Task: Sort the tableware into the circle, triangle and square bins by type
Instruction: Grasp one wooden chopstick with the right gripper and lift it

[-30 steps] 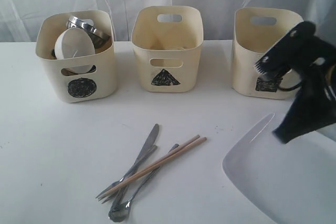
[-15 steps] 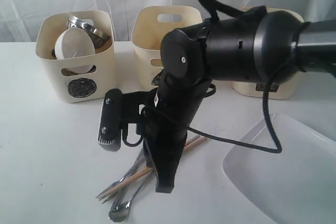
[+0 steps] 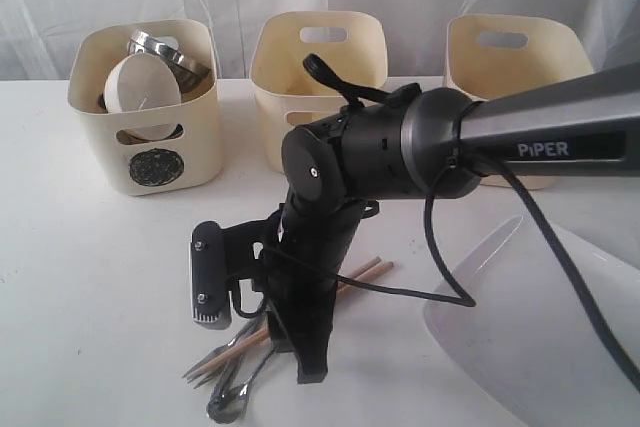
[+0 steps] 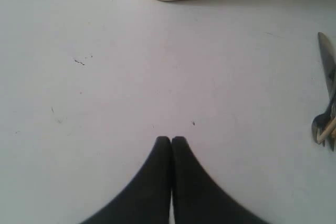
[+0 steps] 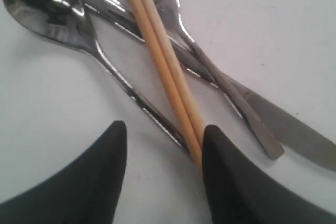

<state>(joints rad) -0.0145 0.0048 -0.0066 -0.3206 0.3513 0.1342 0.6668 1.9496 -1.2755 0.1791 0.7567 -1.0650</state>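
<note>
The white table [image 3: 90,287] carries three cream bins [image 3: 318,67], crossed steel cutlery [image 5: 107,64], wooden chopsticks [image 5: 163,61] and a white plate [image 3: 500,347].

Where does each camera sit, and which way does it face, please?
Exterior view: off the arms, facing across the table to the circle bin, triangle bin and square bin; shows right arm and right hand.
Left wrist view: on the left wrist, looking down at the table; shut left hand shows.
Right wrist view: on the right wrist, looking down at chopsticks and spoon; open right hand shows.
Shared: both exterior and right wrist show the chopsticks.
</note>
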